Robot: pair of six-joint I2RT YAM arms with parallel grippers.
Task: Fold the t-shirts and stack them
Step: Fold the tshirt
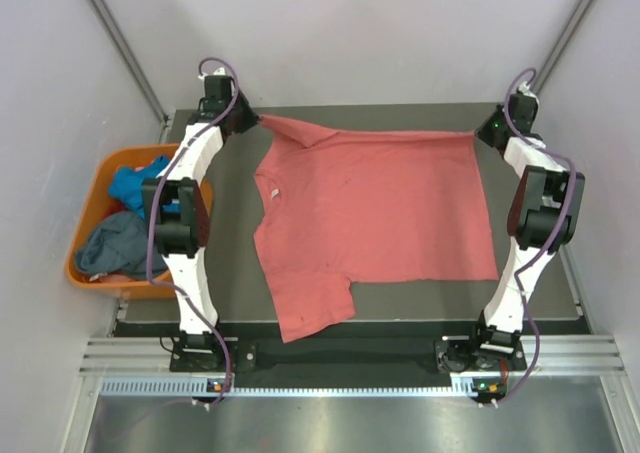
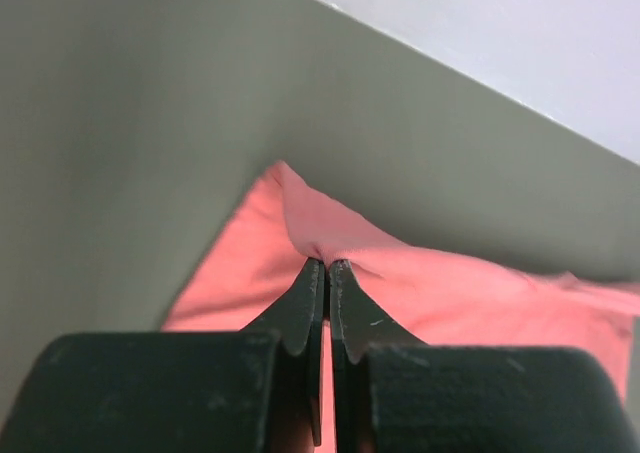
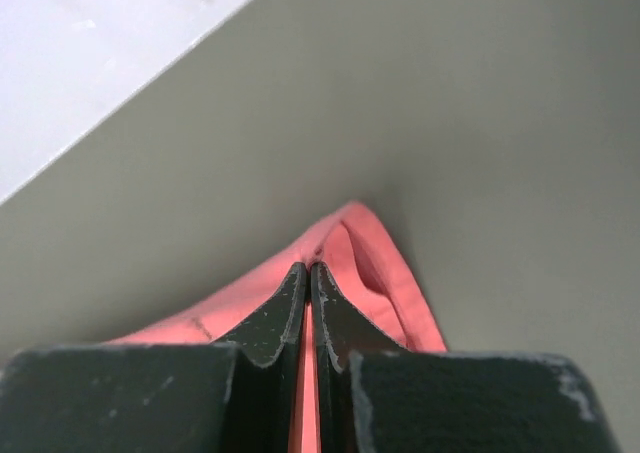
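The salmon-pink t-shirt [image 1: 380,203] is laid flat across the bench [image 1: 420,298], collar toward the left arm, with one sleeve extended toward the near edge. The left fingers [image 2: 318,273] are clamped together on the cloth at its far-left corner, where a small peak is raised. The right fingers [image 3: 298,278] are clamped likewise on the far-right corner. The far edge is drawn straight between both grips. The bright blue t-shirt [image 1: 135,185] and the slate grey-blue t-shirt [image 1: 115,248] are heaped in the orange tub [image 1: 88,208] beside the bench's left side
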